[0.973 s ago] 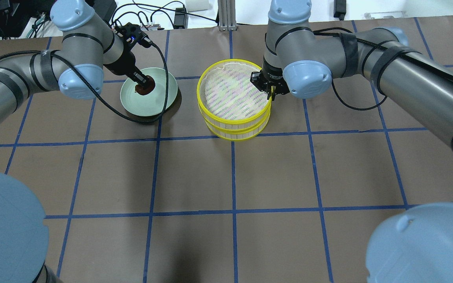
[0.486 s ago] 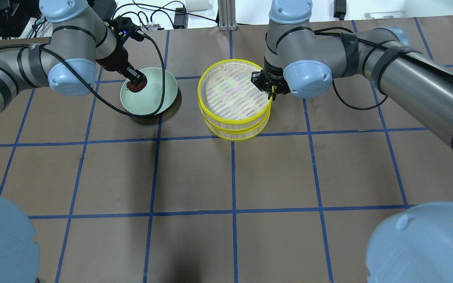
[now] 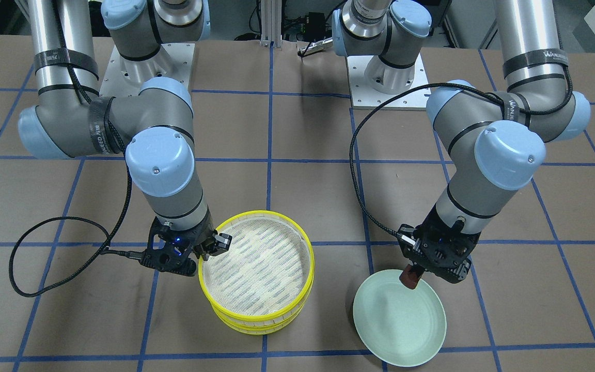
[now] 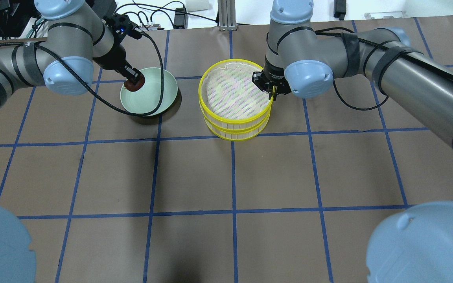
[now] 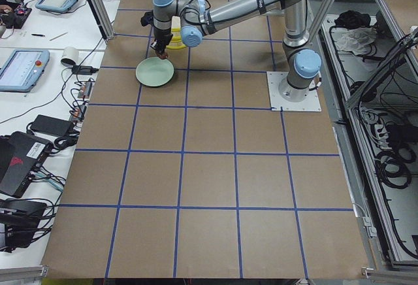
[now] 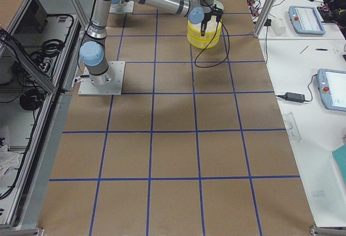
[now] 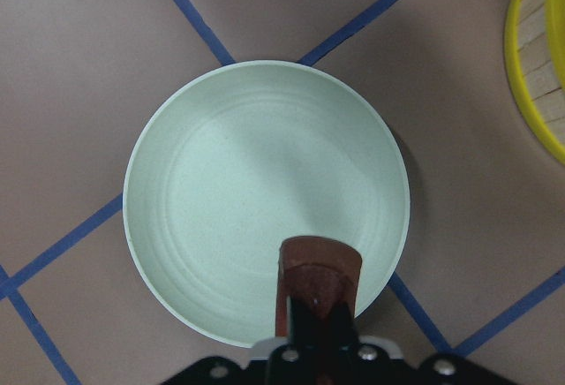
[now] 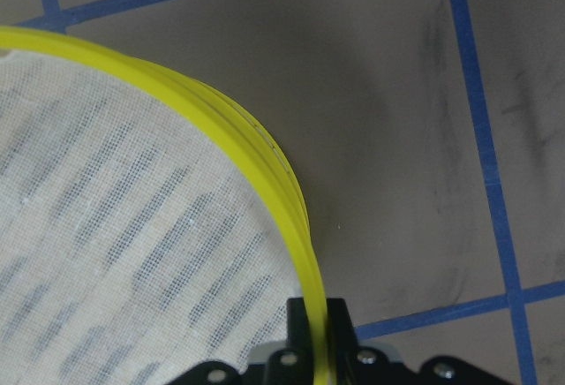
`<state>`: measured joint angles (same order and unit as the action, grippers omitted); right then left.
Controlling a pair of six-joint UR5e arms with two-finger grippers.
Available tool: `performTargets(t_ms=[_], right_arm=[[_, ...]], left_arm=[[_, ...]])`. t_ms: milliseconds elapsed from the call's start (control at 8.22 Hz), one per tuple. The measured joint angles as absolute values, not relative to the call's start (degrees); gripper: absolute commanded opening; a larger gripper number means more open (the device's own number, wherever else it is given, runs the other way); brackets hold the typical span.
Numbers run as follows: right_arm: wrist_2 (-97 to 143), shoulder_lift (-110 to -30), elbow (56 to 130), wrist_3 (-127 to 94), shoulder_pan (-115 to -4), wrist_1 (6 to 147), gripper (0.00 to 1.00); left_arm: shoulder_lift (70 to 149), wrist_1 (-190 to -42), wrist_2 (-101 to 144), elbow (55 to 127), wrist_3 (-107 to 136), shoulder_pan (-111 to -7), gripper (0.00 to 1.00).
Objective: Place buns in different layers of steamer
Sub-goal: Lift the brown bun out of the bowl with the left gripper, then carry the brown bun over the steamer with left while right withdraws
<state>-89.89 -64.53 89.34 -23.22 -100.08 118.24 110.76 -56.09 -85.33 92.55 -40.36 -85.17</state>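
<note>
A brown table (image 4: 273, 173) gridded with blue tape has white benches with pendants (image 6: 305, 19) beyond its far edge. Toward the far left corner, the left gripper (image 4: 133, 81) pinches the one dark reddish-brown bun (image 7: 320, 270) over one mint plate (image 4: 159, 100), near its rim. At the far edge's middle stands one steamer (image 4: 234, 125) of two trays. The right gripper (image 8: 316, 313) is clamped on its top rim.

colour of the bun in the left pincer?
Dark reddish-brown half-round bun; left wrist-mounted view shows it best.
</note>
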Motion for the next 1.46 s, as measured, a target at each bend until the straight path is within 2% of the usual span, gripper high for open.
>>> performTargets(t_ms=[486, 851, 1095, 1216, 1459], right_arm=[[-89.9, -64.6, 89.4, -23.5, -100.0, 118.2, 0.00], [-90.0, -64.5, 89.4, -23.3, -100.0, 118.2, 0.05], [-90.0, -64.6, 89.5, -23.8, -100.0, 118.2, 0.12], [-89.9, -64.7, 89.5, -23.9, -100.0, 118.2, 0.23], [-89.7, -64.7, 89.6, -24.0, -100.0, 118.2, 0.36]], left_arm=[[109.6, -56.1, -85.0, 92.5, -36.9, -85.3, 0.00], [108.5, -56.1, -84.7, 92.5, -33.8, -85.6, 0.00], [107.9, -56.1, -84.4, 92.5, -31.7, -85.8, 0.00], [107.4, -56.1, -84.3, 92.6, -30.0, -86.2, 0.00], [106.9, -56.0, -82.6, 92.6, -22.5, -88.1, 0.00]])
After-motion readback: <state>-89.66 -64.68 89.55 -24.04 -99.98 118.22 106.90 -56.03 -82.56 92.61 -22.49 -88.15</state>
